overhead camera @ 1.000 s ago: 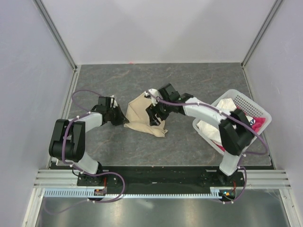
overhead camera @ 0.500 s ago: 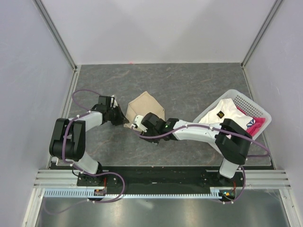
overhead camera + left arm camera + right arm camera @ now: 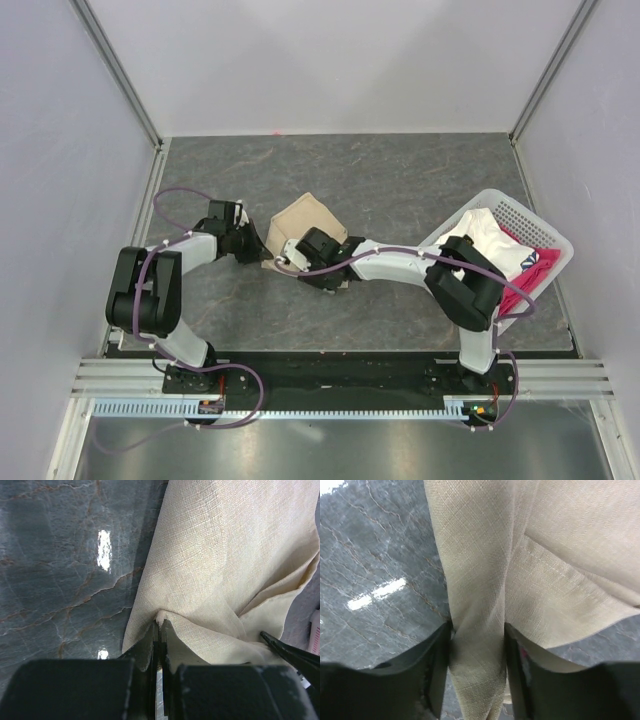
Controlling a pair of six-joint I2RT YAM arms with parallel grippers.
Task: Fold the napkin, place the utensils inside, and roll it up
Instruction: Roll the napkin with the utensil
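The beige napkin (image 3: 308,220) lies bunched on the grey table, between the two arms. My left gripper (image 3: 256,250) is at its left edge. In the left wrist view that gripper (image 3: 160,625) is shut on a small pinch of the napkin (image 3: 225,570). My right gripper (image 3: 298,265) reaches in low at the napkin's near edge. In the right wrist view a folded band of napkin (image 3: 485,580) fills the gap of the right gripper (image 3: 478,630), and both fingers press against it. The utensils are out of view.
A white plastic basket (image 3: 520,215) stands at the right, holding a white cloth (image 3: 480,230) and a pink-red cloth (image 3: 520,285). Grey walls close in the table on the left, back and right.
The right arm swung from above the napkin's right side down to its near edge, and its jaws narrowed onto a fold. The napkin stayed about the same size. The left gripper stayed put.
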